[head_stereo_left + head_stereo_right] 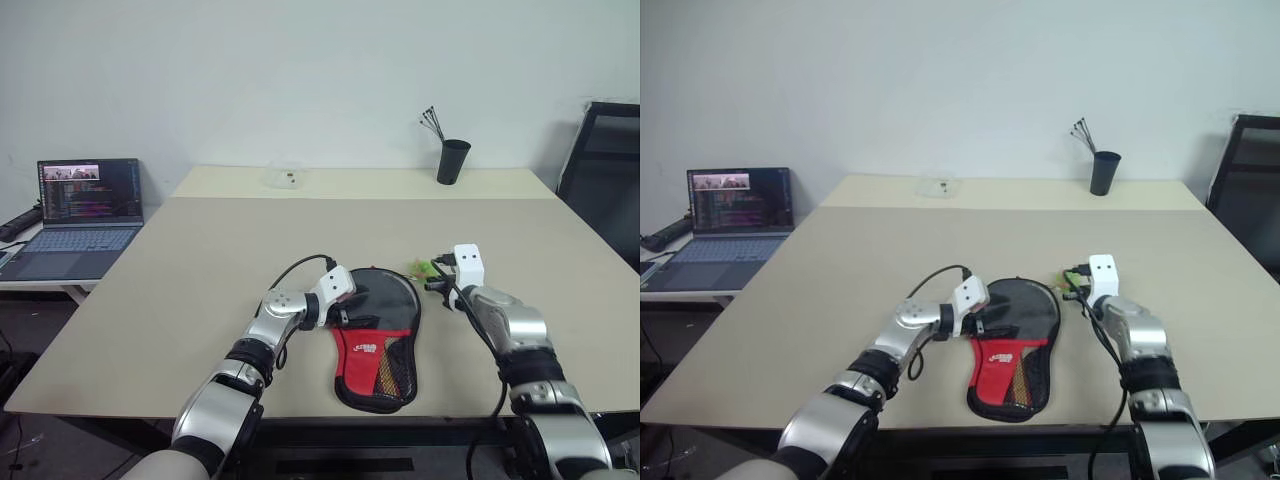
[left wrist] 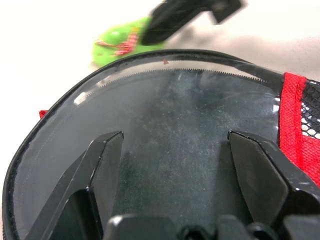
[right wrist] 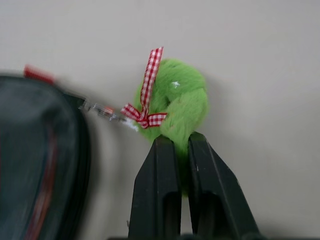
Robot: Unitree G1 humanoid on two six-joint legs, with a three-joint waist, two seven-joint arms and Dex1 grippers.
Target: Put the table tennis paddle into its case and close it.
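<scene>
The case [image 1: 378,335] lies flat near the table's front edge, with its black round part away from me and its red mesh part towards me. My left gripper [image 2: 175,140] stands open over the black round part, its fingers [image 2: 107,165] spread low above the fabric. A fluffy green charm with a checked ribbon [image 3: 175,100] hangs on a short chain from the case's zip at the far right rim. My right gripper [image 3: 182,142] is shut on this charm, just right of the case. The table tennis paddle is hidden.
An open laptop [image 1: 85,215] sits on a side desk to the left. A black cup with pens [image 1: 452,160] and a small clear box [image 1: 285,178] stand at the far end of the table. A black chair [image 1: 605,170] is at the right.
</scene>
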